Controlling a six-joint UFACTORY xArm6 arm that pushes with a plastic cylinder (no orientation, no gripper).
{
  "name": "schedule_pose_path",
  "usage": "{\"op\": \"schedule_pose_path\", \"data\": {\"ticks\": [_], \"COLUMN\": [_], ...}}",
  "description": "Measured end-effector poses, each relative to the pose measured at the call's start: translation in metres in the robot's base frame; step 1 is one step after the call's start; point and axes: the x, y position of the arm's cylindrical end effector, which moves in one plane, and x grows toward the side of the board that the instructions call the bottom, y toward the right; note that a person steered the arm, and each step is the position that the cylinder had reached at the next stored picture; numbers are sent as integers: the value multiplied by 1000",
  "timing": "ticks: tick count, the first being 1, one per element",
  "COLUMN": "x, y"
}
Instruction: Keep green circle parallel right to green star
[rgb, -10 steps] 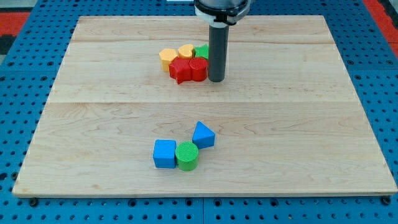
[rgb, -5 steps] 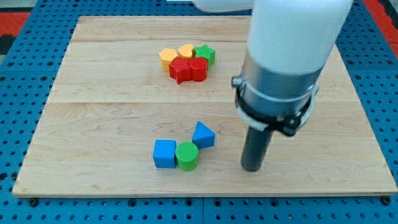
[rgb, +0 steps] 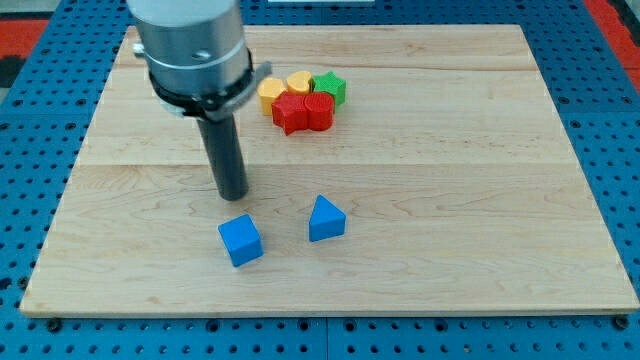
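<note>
The green star (rgb: 330, 86) lies at the right end of a cluster near the view's top centre. The green circle does not show anywhere in this view; the rod or the arm may be hiding it. My tip (rgb: 233, 195) rests on the board left of centre, just above the blue cube (rgb: 240, 240) and well below and left of the green star. The arm's grey body covers the board's top left.
The cluster also holds a yellow hexagon (rgb: 268, 92), a yellow heart (rgb: 297, 82), a red star (rgb: 290, 113) and a red circle (rgb: 319, 108). A blue triangle (rgb: 326, 218) lies right of the blue cube. The wooden board (rgb: 500, 200) lies on a blue pegboard.
My tip swept from the right of the blue blocks to the upper left of the blue cube. The blue cube shifted left and turned. The green circle has gone from sight.
</note>
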Motion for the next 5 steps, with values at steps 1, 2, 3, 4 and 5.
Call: {"op": "schedule_pose_path", "data": {"ticks": [1,2,3,4,5], "x": [-24,-25,-26,-31,-39], "y": [-29,-70,-105,-105,-105]}}
